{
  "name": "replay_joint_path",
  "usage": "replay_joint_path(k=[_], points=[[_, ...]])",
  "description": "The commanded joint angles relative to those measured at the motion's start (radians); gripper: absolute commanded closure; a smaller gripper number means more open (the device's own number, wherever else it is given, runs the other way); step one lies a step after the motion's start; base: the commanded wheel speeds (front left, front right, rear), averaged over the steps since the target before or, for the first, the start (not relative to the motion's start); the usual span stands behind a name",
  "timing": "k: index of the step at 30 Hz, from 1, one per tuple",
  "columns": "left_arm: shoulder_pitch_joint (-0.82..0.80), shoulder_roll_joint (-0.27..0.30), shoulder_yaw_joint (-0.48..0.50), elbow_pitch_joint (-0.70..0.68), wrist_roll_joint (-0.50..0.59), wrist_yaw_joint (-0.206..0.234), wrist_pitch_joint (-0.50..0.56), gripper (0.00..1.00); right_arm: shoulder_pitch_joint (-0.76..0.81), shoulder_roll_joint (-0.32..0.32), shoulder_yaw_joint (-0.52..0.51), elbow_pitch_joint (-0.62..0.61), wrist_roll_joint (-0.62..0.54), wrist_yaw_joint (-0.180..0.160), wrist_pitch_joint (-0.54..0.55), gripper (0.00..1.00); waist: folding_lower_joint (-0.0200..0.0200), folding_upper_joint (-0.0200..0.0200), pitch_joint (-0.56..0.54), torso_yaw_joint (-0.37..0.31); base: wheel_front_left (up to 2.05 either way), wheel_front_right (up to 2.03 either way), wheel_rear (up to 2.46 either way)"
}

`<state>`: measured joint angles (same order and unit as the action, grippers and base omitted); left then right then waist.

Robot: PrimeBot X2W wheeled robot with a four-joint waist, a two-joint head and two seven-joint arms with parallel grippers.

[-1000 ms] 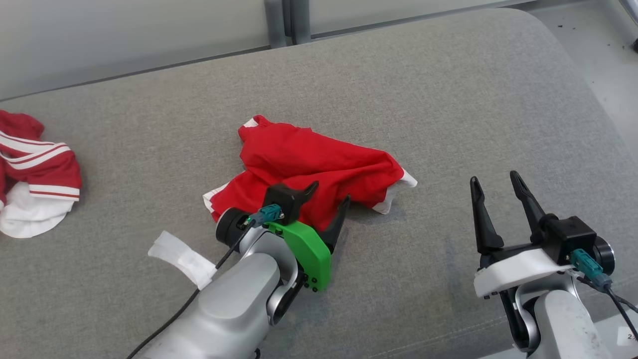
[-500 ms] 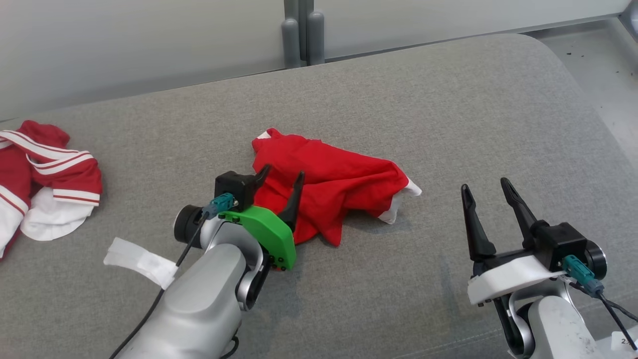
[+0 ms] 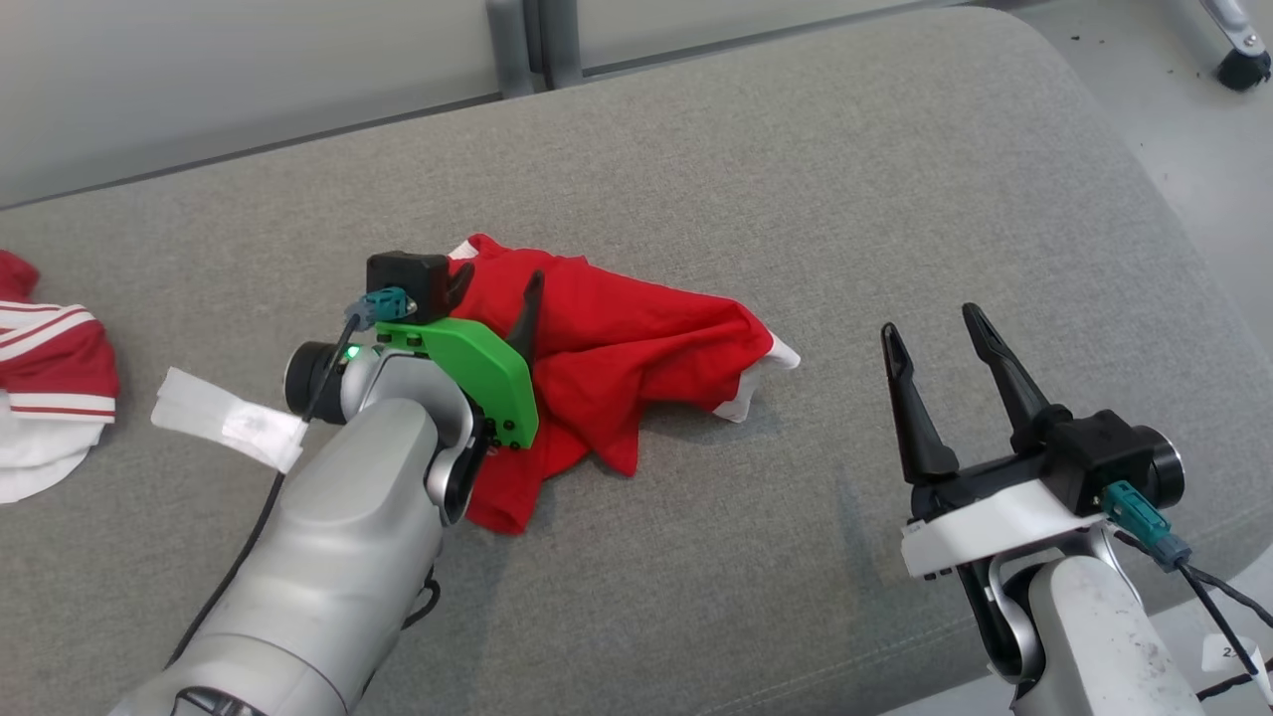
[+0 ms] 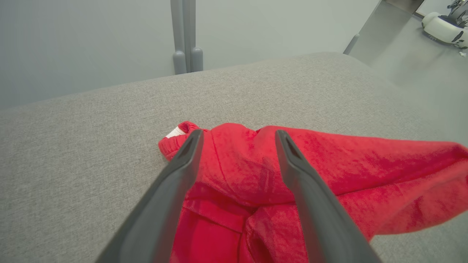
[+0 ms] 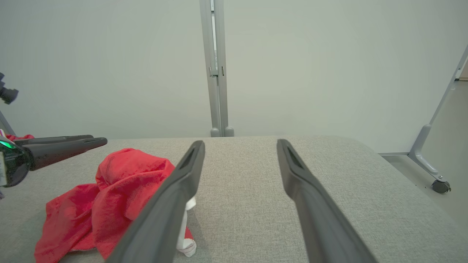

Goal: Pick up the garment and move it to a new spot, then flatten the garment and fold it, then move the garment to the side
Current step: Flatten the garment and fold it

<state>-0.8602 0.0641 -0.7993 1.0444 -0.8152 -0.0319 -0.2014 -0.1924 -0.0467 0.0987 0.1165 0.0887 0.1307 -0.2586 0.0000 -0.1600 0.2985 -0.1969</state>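
The garment [image 3: 636, 348] is red with white trim and lies crumpled in the middle of the grey cushion [image 3: 796, 179]. My left gripper [image 3: 500, 283] hovers open over its far-left end, and no cloth is pinched between the fingers. In the left wrist view the left gripper [image 4: 238, 134] straddles a raised fold of the garment [image 4: 329, 175] near its white-edged corner. My right gripper [image 3: 929, 323] stands open and empty to the right, clear of the cloth. The right wrist view has the right gripper [image 5: 240, 143] over bare cushion, with the garment [image 5: 109, 190] at lower left.
A second red and white striped garment [image 3: 50, 398] lies at the cushion's left edge. A white tag [image 3: 224, 423] hangs off my left wrist cable. A grey post [image 3: 527, 45] stands behind the cushion. Floor and a caster [image 3: 1243, 65] are off the right end.
My left gripper has travelled away from me and leftward across the garment to its far-left end, staying open. The right gripper kept its pose. The head camera shifted.
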Motion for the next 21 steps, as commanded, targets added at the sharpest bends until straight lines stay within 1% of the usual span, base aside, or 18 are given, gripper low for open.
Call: replay_joint_path(k=[1, 9, 14, 15, 16, 18, 21], points=[[-0.017, 0.0, 0.0, 0.012, -0.003, 0.001, 0.005, 0.0, -0.007, -0.003, 0.003, -0.006, 0.005, 0.0, -0.007, 0.0, 0.0, 0.0, 0.036, -0.033, 0.0, 0.0, 0.0], [-0.1, -0.007, -0.025, 0.109, 0.009, 0.005, 0.04, 0.0, -0.021, -0.003, 0.021, -0.028, 0.014, 0.0, -0.007, 0.0, 0.0, 0.0, 0.099, -0.071, 0.0, 0.0, 0.0], [-0.11, -0.011, -0.056, 0.16, 0.009, -0.006, 0.123, 0.0, -0.032, -0.003, 0.015, -0.031, 0.013, 0.0, -0.007, 0.0, 0.0, 0.0, 0.113, -0.078, 0.0, 0.0, 0.0], [-0.111, -0.012, -0.06, 0.166, 0.008, -0.007, 0.136, 0.28, -0.033, -0.003, 0.015, -0.032, 0.013, 0.0, -0.007, 0.0, 0.0, 0.0, 0.114, -0.078, 0.0, 0.0, 0.0], [-0.111, -0.012, -0.061, 0.171, 0.004, -0.009, 0.143, 0.6, -0.033, -0.003, 0.013, -0.032, 0.013, 0.0, -0.007, 0.0, 0.0, 0.0, 0.115, -0.077, 0.0, 0.0, 0.0], [-0.108, -0.013, -0.063, 0.176, -0.004, -0.012, 0.152, 1.0, -0.033, -0.003, 0.01, -0.029, 0.013, 0.0, -0.007, 0.0, 0.0, 0.0, 0.115, -0.075, 0.0, 0.0, 0.0], [-0.115, -0.013, -0.059, 0.174, -0.009, -0.001, 0.111, 1.0, -0.032, -0.003, 0.007, -0.025, 0.014, 0.0, -0.007, 0.0, 0.0, 0.0, 0.112, -0.068, 0.0, 0.0, 0.0]])
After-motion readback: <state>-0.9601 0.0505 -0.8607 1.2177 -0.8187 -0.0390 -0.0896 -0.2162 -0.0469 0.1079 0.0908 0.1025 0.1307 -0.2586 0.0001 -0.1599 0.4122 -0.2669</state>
